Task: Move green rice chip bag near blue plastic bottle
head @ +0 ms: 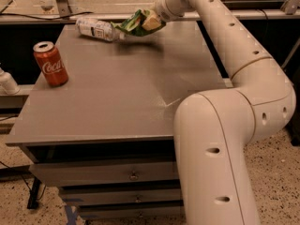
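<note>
The only legible writing was the white "Coca-Cola" script on the red aluminium drink can (50, 63) at the left of the frame. The white label of the small, clear blue plastic bottle (96, 29), lying at upper left, carried dark print too small to read. The shiny green rice chip bag (132, 23), being released by the white arm's gripper (151, 20) at upper centre, showed no readable lettering.
</note>
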Robot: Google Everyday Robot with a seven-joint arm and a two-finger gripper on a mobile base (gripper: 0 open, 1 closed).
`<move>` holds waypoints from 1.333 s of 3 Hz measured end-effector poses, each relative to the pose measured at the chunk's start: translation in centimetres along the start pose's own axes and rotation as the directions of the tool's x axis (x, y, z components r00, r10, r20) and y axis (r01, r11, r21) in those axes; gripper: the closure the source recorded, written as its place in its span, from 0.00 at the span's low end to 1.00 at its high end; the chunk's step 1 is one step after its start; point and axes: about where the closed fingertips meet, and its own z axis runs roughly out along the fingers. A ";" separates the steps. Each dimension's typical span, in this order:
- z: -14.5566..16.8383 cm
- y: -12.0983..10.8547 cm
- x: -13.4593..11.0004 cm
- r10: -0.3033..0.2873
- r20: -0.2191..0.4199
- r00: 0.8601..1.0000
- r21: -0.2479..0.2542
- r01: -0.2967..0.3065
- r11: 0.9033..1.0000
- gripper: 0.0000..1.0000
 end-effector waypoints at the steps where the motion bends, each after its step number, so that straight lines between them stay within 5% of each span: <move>1: -0.2 0.6 -0.4 0.004 0.013 1.000 -0.010 -0.004 1.000 0.00; 3: -1.7 1.3 -0.2 0.049 0.056 0.997 -0.035 -0.047 0.998 0.00; 4: -4.7 1.5 1.7 0.112 0.111 0.987 -0.093 -0.102 0.990 0.00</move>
